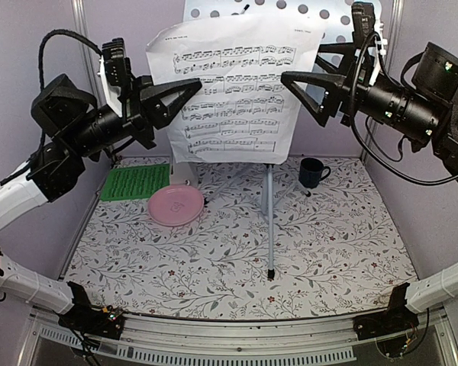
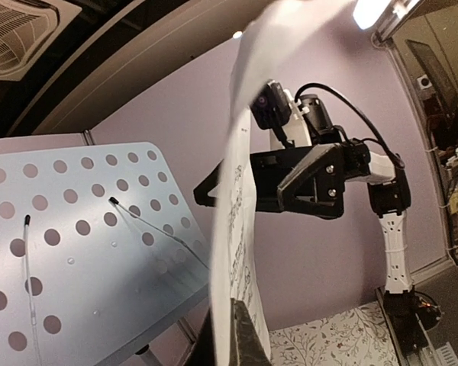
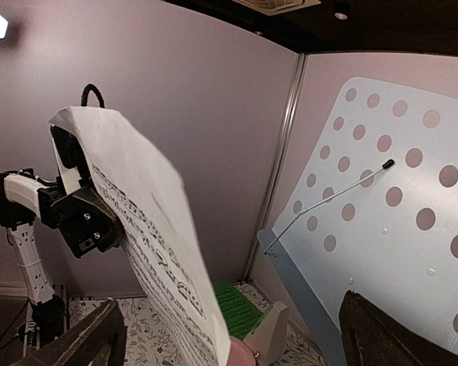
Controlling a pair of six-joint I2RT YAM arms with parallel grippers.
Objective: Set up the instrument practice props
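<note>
Top external: left fingers [image 1: 187, 86] clenched on the white music sheet's [image 1: 233, 91] left edge; right fingers [image 1: 291, 77] spread wide near its right edge.
Wrist views show a gap between the sheet and the perforated music stand [image 3: 382, 229]; the top view alone shows its tripod [image 1: 270, 221] standing on the counter [image 1: 237, 259].

Pale lilac walls [image 1: 15, 38] enclose the counter [image 1: 237, 259], its top white and printed with grey leaves and small red flowers, and a silver post [image 3: 278, 168] runs up the back corner. Overhead, the dark ceiling [image 2: 137, 30] carries a bright lamp [image 2: 374, 9] and a square air vent [image 2: 23, 34].
</note>
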